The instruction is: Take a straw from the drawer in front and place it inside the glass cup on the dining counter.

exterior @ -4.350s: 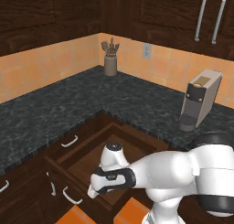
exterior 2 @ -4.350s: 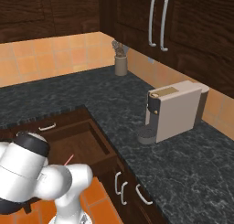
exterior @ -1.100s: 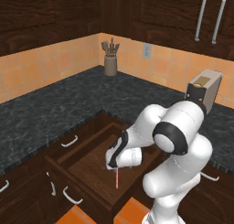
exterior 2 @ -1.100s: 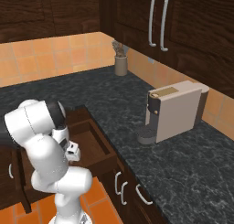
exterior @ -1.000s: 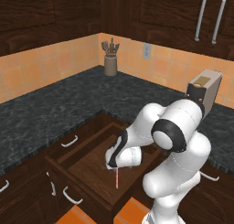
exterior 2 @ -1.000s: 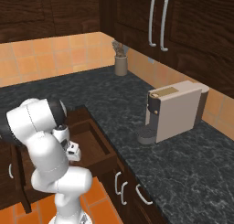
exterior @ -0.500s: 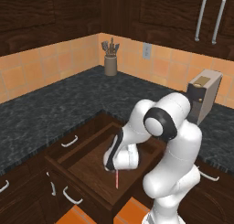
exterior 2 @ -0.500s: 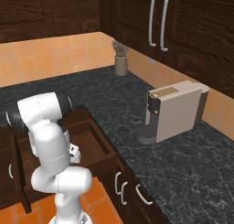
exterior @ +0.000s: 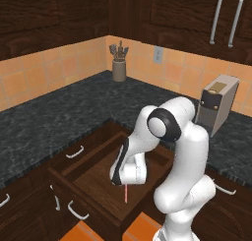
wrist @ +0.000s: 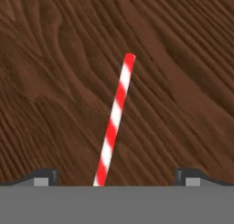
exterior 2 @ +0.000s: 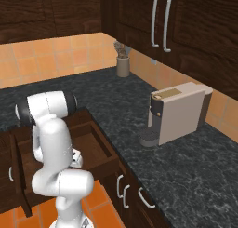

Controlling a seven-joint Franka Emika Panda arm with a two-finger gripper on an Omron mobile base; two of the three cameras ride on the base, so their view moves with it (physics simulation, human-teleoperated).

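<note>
The red-and-white striped straw (wrist: pixel 114 120) lies flat on the wood bottom of the open dark-brown drawer (exterior: pixel 88 159). My gripper (wrist: pixel 117 177) hangs just above it, open, with the near end of the straw running between the two fingertips (wrist: pixel 44 176), untouched. In the left base view my arm folds down into the drawer, the gripper (exterior: pixel 121 183) sits low over the straw (exterior: pixel 126 194), whose lower end pokes out below the hand. In the right base view my arm stands in front of the drawer (exterior 2: pixel 95 143). The glass cup and the dining counter are out of view.
Black speckled granite worktop (exterior: pixel 59 117) wraps the corner around the drawer. A beige coffee machine (exterior 2: pixel 179 115) stands on it to the right, a utensil holder (exterior: pixel 118 69) at the back. Closed drawers with silver handles (exterior: pixel 74 151) flank the open one. Orange floor tiles lie below.
My arm has folded further over the drawer and the hand has sunk a little closer to the straw. The gripper stays open and the straw has not moved.
</note>
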